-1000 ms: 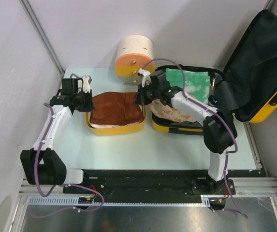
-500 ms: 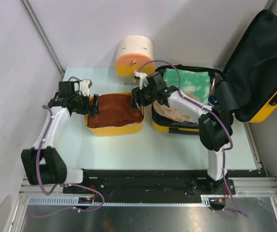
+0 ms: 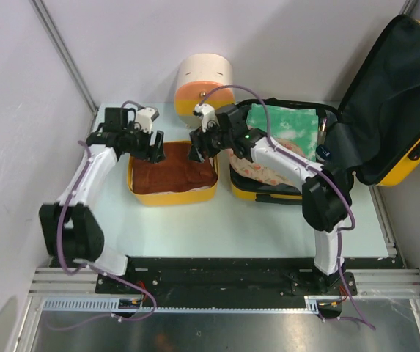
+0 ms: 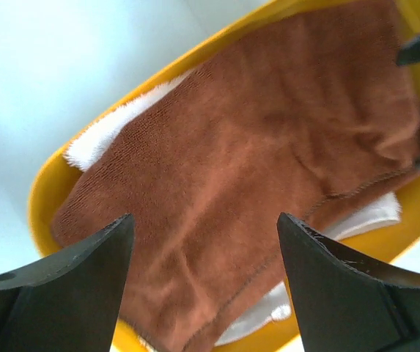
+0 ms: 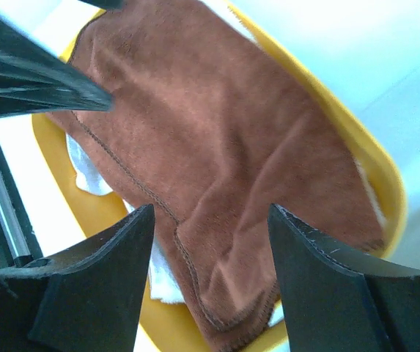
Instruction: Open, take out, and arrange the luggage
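— While poised over the brown towel [image 3: 173,170] in the tub [image 3: 171,197], gripping anything with left gripper [image 4: 204,220] or right gripper [image 5: 210,210]?
— Nothing; gaping wide, empty. Spotted the luggage [image 3: 385,103] just right of it, lid thrown open.

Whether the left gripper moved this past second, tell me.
Yes. The left gripper has shifted right, from outside the left wall of the yellow tub to over its far-left corner.

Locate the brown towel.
Top view, left of centre: the brown towel lies in the yellow tub, just left of the open luggage.
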